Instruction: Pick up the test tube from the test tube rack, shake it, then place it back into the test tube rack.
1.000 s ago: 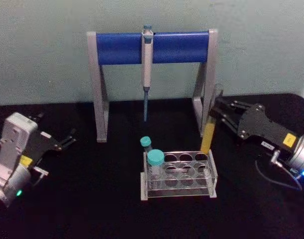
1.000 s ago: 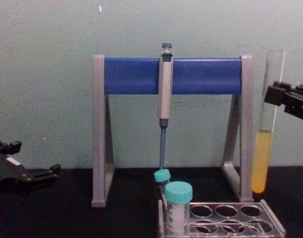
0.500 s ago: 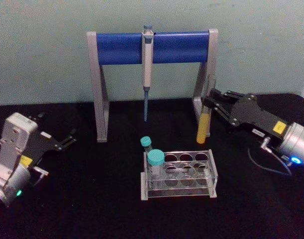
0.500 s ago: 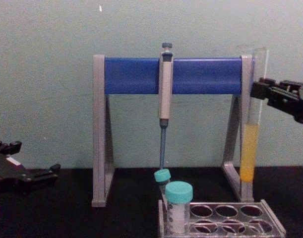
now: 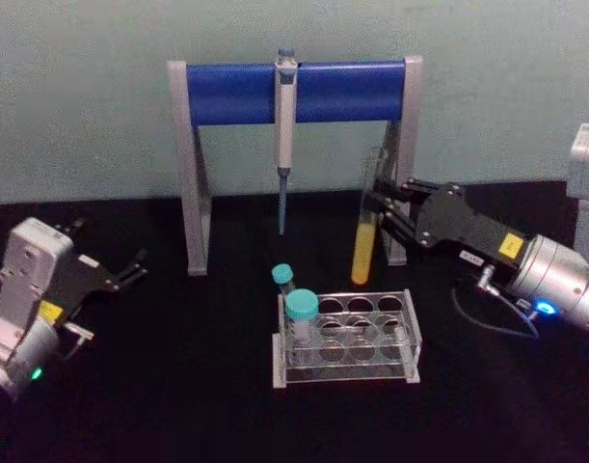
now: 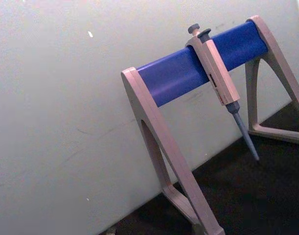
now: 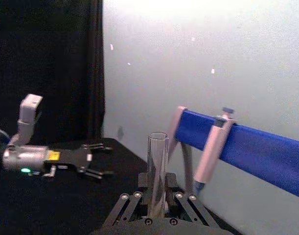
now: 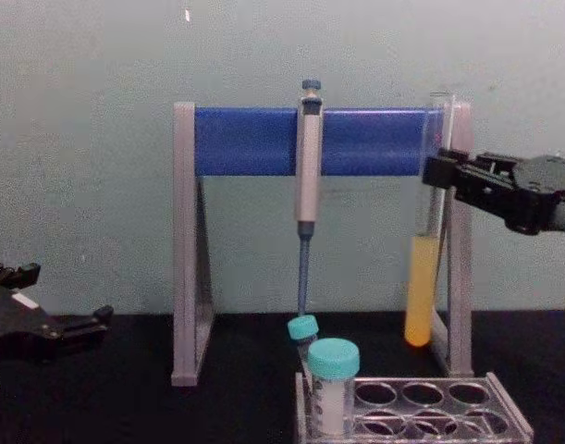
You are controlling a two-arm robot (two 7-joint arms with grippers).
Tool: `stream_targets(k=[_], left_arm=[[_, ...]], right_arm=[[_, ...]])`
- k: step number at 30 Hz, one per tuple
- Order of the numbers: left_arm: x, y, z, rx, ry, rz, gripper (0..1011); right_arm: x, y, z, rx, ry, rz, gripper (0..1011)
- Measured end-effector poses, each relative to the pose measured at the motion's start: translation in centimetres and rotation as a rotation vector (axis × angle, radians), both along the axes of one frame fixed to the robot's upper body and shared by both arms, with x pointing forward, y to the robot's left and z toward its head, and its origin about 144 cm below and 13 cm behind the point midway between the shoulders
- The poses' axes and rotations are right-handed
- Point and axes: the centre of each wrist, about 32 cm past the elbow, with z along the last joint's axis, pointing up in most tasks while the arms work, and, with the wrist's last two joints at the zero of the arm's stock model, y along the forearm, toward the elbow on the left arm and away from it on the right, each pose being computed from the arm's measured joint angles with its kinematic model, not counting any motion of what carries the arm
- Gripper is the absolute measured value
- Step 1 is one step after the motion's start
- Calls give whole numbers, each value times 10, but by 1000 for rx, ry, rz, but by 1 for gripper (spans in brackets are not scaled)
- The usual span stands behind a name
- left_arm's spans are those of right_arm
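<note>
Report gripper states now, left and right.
Left gripper: jaws open, empty, parked at the table's left side.
Right gripper: jaws shut on the test tube, held upright, clear of the test tube rack.

Chest view: the bottom edge cuts off the near rows of the test tube rack (image 8: 446, 410). At lower left, the left edge cuts off the left pincer (image 8: 69, 296) behind its fingers. At upper right, the right pincer (image 8: 437, 173) covers a short band of the test tube (image 8: 421, 296). The rear teal-capped tube (image 8: 302, 327) is mostly hidden below its cap by the front teal-capped tube (image 8: 331, 402). Right wrist view: the test tube's lower part is hidden behind the pincer body at bottom centre; the pipette stand (image 7: 247, 147) runs off the right edge.
</note>
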Motion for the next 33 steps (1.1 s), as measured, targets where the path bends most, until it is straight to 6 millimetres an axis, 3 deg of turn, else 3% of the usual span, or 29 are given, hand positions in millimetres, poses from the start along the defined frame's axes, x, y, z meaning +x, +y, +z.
stream_targets(k=[12, 23, 33], left_arm=[[0, 0, 0, 0, 0, 0, 1001], [0, 0, 0, 0, 0, 0, 1001], [0, 0, 0, 0, 0, 0, 1001]], right_arm=[[-17, 1, -2, 15, 13, 67, 221], [-38, -19, 0, -7, 22, 10, 221], [-30, -28, 4, -36, 1, -69, 220]])
